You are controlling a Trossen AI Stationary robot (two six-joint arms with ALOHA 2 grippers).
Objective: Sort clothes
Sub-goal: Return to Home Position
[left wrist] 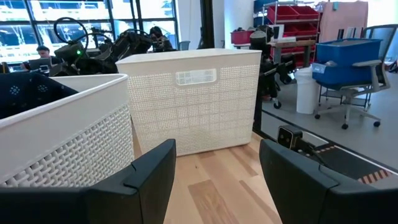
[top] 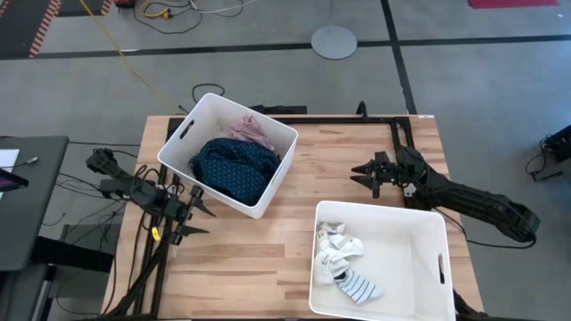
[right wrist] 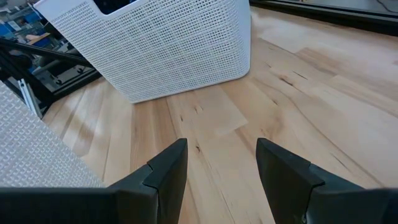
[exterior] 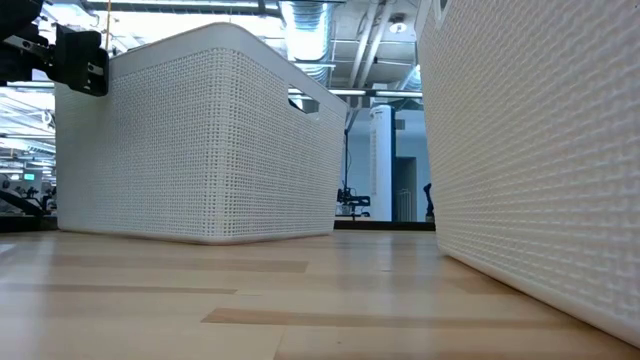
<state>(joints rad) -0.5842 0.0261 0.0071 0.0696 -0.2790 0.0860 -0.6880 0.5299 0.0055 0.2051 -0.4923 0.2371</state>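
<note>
**At the edges of the table (top: 294, 192): the homing step**

I judge the sorting done. Left gripper (top: 202, 222) and right gripper (top: 364, 178) both gape, holding nothing. Navy dotted garment (top: 234, 168) and pink garment (top: 254, 131) lie in the far bin (top: 214, 192), socks (top: 343, 259) in the near bin (top: 384, 208). Next I need only park both arms clear.

Wooden table (top: 294, 192) seen from above, bearing two white perforated plastic bins, well apart: one set askew at upper left (top: 253, 114), one at lower right (top: 401, 259). On the grey floor beyond: yellow cable (top: 120, 49), round grey disc (top: 334, 41). Black desk (top: 31, 201) at left.
</note>
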